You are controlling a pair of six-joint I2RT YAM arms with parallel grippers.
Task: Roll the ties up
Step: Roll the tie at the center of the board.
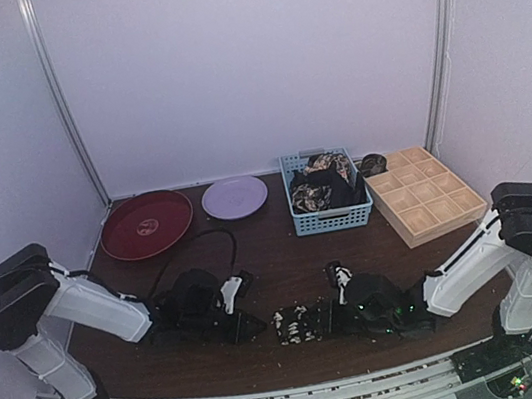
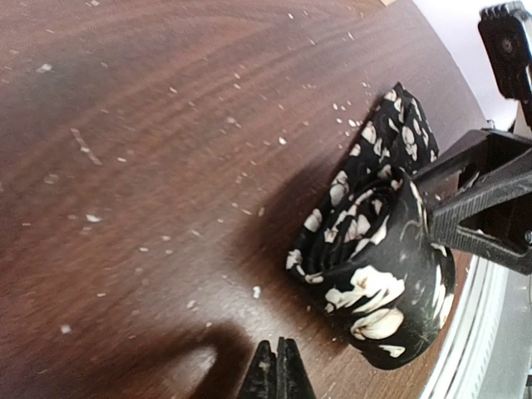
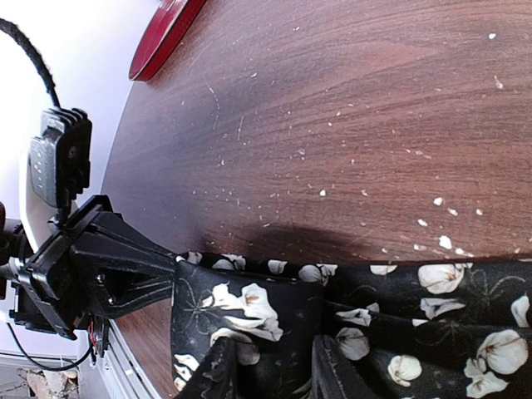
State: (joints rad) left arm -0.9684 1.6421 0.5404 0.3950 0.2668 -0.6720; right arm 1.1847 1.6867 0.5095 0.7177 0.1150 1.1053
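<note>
tie point(image 1: 301, 323): table point(image 1: 276, 264) front, centre
basket point(image 1: 335, 217): behind tie, ties point(image 1: 323, 185) inside
tray point(image 1: 449, 222): right of basket
small plate point(image 1: 234, 197): left of basket
big plate point(image 1: 145, 224): far left

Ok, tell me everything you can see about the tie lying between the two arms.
The tie is soft black fabric printed with cream flowers. It lies on the dark wooden table near the front edge, one end wound into a loose roll, the rest trailing flat. The right gripper has its jaws partly open at the rolled part. The left gripper is shut just beside it.
</note>
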